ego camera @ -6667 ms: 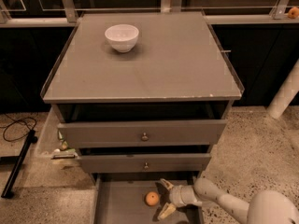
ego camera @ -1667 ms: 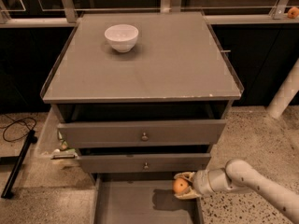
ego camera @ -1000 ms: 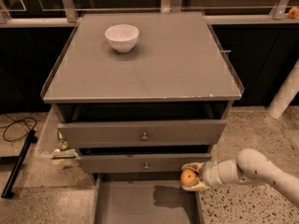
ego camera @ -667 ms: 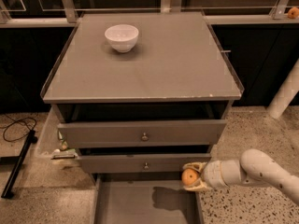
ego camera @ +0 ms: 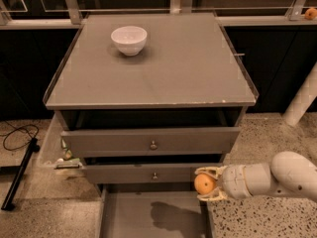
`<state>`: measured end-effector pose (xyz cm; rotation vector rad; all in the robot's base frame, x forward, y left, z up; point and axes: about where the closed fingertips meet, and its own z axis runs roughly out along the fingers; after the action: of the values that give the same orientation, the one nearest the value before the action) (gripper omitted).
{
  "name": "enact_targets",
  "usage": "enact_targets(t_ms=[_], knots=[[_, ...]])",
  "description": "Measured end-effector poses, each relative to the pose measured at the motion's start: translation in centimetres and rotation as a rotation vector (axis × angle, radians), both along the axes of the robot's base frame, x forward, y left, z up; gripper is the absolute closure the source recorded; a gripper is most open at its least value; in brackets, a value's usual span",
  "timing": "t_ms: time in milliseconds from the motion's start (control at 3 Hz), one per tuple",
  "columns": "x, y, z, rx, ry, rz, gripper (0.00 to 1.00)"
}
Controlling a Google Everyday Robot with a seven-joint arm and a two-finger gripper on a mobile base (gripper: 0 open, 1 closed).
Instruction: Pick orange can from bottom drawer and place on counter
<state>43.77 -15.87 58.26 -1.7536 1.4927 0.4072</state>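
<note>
Lower right of the frame: the hand point(ego camera: 200, 184), with pale cream fingers point(ego camera: 208, 170) above and below, is closed around a small, smooth, round orange ball point(ego camera: 204, 184). The ball is held clear of the open bottom drawer point(ego camera: 126, 217), just over that drawer's right wall. The drawer is a shallow gray tray with a flat, plain floor and thin side walls, and a dark shadow lies on its floor. The rounded, glossy white arm point(ego camera: 277, 175) enters from the right edge. Upper centre: the surface point(ego camera: 168, 68) is a broad, square, matte gray top with a thin raised rim and a pale, chipped front edge. A smooth white bowl point(ego camera: 129, 39) stands at its upper left. Two flat gray drawer fronts point(ego camera: 114, 142) below carry small round knobs point(ego camera: 153, 145). The floor point(ego camera: 267, 222) is speckled stone.
</note>
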Motion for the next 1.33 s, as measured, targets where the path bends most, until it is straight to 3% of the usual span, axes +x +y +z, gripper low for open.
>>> enact_targets(t_ms=[1333], knots=[[0.4, 0.7, 3.1, -0.017, -0.032, 0.035, 1.00]])
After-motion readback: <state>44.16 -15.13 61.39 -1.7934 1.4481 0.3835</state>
